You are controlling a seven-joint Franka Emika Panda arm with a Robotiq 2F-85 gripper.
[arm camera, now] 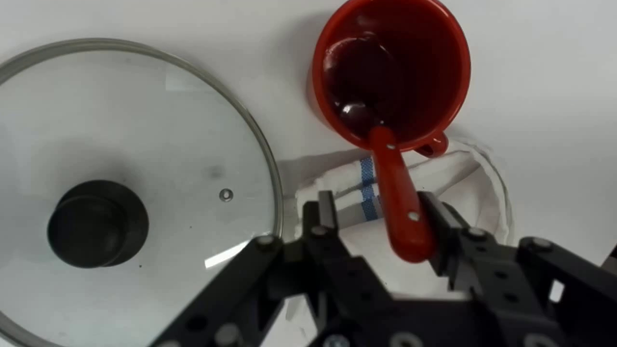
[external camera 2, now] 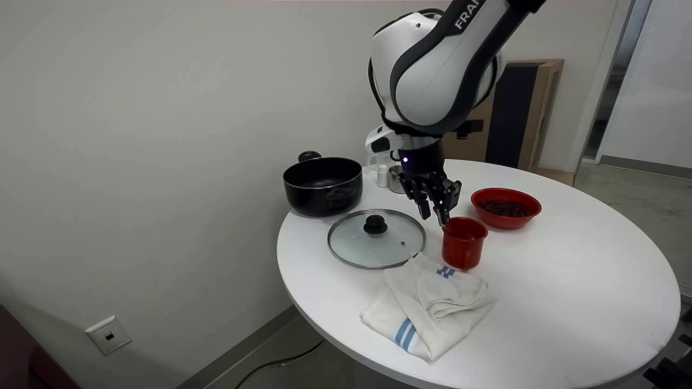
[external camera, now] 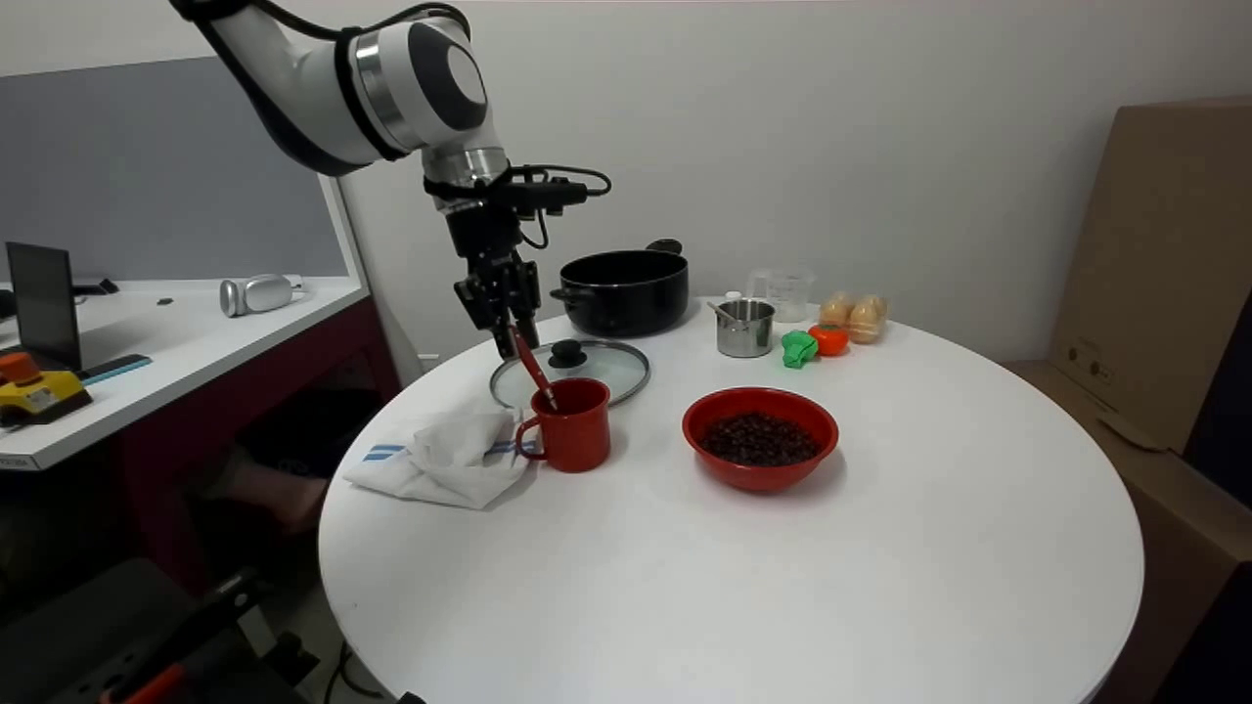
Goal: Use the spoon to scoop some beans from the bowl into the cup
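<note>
Spoon [arm camera: 400, 200] off-centre between gripper [arm camera: 378, 207] jaws

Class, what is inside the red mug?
In an exterior view, the spoon slants into the red mug, whose wall hides its tip; what else lies deep inside is too dark to tell.

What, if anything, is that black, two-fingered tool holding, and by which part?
Nothing: the slim, red-handled spoon has its handle between the fingers of the open tool, near one, a visible gap before the other.
</note>
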